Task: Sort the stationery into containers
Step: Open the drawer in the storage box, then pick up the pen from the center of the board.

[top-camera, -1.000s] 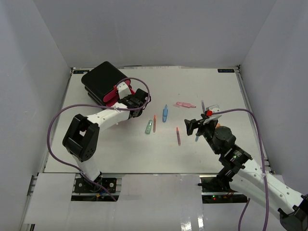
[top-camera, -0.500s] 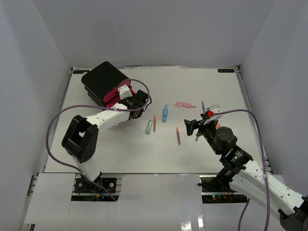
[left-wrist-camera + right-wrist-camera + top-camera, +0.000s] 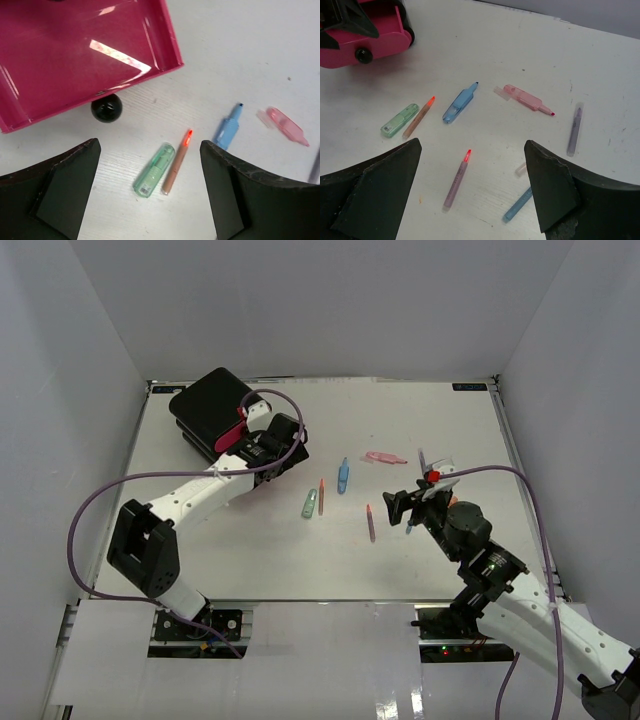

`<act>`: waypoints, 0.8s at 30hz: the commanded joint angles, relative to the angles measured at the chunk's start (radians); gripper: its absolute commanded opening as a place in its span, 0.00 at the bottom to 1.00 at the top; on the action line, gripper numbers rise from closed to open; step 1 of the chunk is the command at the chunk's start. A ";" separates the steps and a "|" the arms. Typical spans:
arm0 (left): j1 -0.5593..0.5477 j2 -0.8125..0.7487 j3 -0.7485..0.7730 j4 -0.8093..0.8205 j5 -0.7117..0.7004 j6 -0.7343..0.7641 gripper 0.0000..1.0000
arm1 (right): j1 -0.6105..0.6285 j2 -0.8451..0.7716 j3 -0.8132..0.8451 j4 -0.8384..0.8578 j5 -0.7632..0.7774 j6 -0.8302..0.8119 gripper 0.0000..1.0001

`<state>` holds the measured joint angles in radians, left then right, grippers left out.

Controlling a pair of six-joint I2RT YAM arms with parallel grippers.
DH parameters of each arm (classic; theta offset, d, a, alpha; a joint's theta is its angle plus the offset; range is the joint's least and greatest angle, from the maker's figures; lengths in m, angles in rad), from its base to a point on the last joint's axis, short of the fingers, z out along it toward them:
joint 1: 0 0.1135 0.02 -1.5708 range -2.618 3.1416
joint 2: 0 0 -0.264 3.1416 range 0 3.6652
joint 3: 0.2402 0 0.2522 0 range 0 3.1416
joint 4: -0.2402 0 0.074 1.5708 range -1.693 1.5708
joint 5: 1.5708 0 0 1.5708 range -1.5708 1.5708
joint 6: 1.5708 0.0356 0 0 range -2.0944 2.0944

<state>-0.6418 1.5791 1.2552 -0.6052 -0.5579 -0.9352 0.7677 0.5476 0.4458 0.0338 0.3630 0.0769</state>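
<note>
Stationery (image 3: pixel 343 476) lies loose on the white table (image 3: pixel 440 420), and each piece is small and thin. Right between the left gripper (image 3: pixel 150 147)'s two black fingers (image 3: pixel 65 190) lie a see-through green marker (image 3: pixel 154 170) and an orange pen (image 3: pixel 176 162) with a bright tip. They are side by side and almost touching. A little past the finger on the right sits a blue marker (image 3: pixel 228 131), and farther out that way is a pink marker (image 3: pixel 286 126). Past the other finger is a shiny pink drawer (image 3: pixel 75 55), pulled out, with a round black knob (image 3: pixel 106 108) on its front. The drawer sits in a black box (image 3: pixel 210 400) with round corners. The left jaws stand wide apart and grip nothing.

The right gripper (image 3: pixel 472 145) is spread wide too, with nothing in it. A pale pen (image 3: pixel 456 179) with a red tip lies between its jaws. A blue pen (image 3: pixel 517 204) lies close to the finger on the right, and a purple pen (image 3: pixel 574 129) is farther out past it. The table is white with a few small marks. Plain grey walls (image 3: pixel 300 300) stand around it.
</note>
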 commanded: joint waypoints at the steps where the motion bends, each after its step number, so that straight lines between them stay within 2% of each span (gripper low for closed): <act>1: -0.013 -0.063 0.036 0.016 0.104 0.082 0.92 | -0.001 -0.008 0.062 -0.031 0.013 -0.003 0.90; 3: -0.015 -0.064 0.041 0.030 0.191 0.119 0.92 | -0.002 -0.005 0.071 -0.032 0.024 -0.003 0.90; 9: -0.018 -0.059 0.018 0.163 0.439 0.366 0.95 | -0.002 0.044 0.126 -0.158 0.115 0.046 0.91; 14: -0.016 -0.099 -0.019 0.242 0.516 0.571 0.96 | -0.018 0.138 0.177 -0.205 0.140 0.104 0.94; 17: -0.015 -0.099 -0.020 0.278 0.562 0.662 0.97 | -0.059 0.222 0.215 -0.224 0.125 0.141 0.95; 24: 0.002 -0.010 0.032 0.303 0.757 0.779 0.98 | -0.277 0.397 0.266 -0.291 -0.015 0.260 0.98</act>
<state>-0.6487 1.5497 1.2526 -0.3454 0.0853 -0.2470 0.5453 0.9077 0.6594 -0.2211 0.4038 0.2569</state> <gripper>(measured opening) 0.975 0.974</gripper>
